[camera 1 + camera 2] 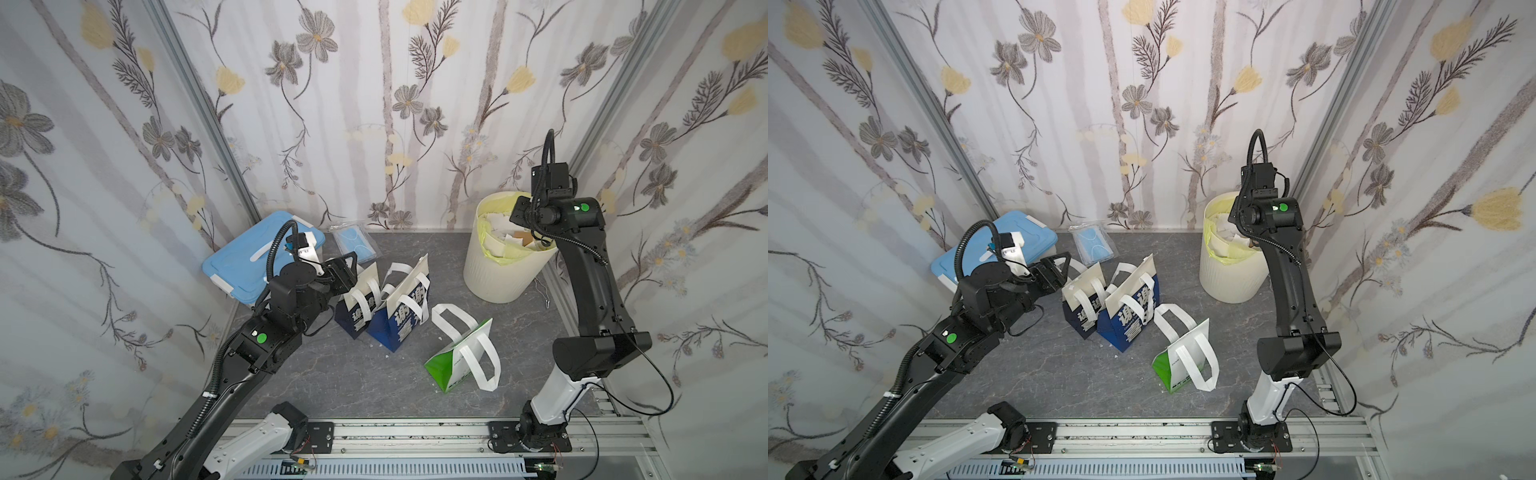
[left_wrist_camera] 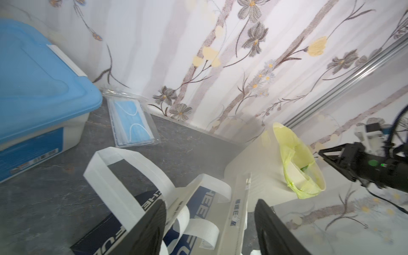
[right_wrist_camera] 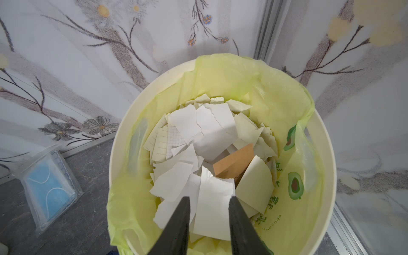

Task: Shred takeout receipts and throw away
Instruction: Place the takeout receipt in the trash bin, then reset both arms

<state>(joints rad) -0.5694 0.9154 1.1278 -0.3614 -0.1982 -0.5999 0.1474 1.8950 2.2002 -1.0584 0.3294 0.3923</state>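
Torn white pieces of takeout receipts (image 3: 212,132) lie heaped in the cream bin (image 3: 114,154), which has a yellow-green liner. My right gripper (image 3: 208,198) hangs over the bin mouth with its jaws apart. One white torn slip (image 3: 215,212) shows below the gap, loose on the heap, and neither finger presses it. My left gripper (image 2: 209,203) is open over the two dark blue paper bags (image 1: 353,316) (image 1: 399,328). Its fingers (image 2: 152,220) straddle a bag's top edge and white handles without closing on them.
A green-and-white bag (image 1: 457,357) stands upright near the middle of the grey table. A blue-lidded box (image 1: 249,262) stands at the back left, with a pack of blue masks (image 1: 353,243) beside it. The bin (image 1: 498,282) stands at the back right corner.
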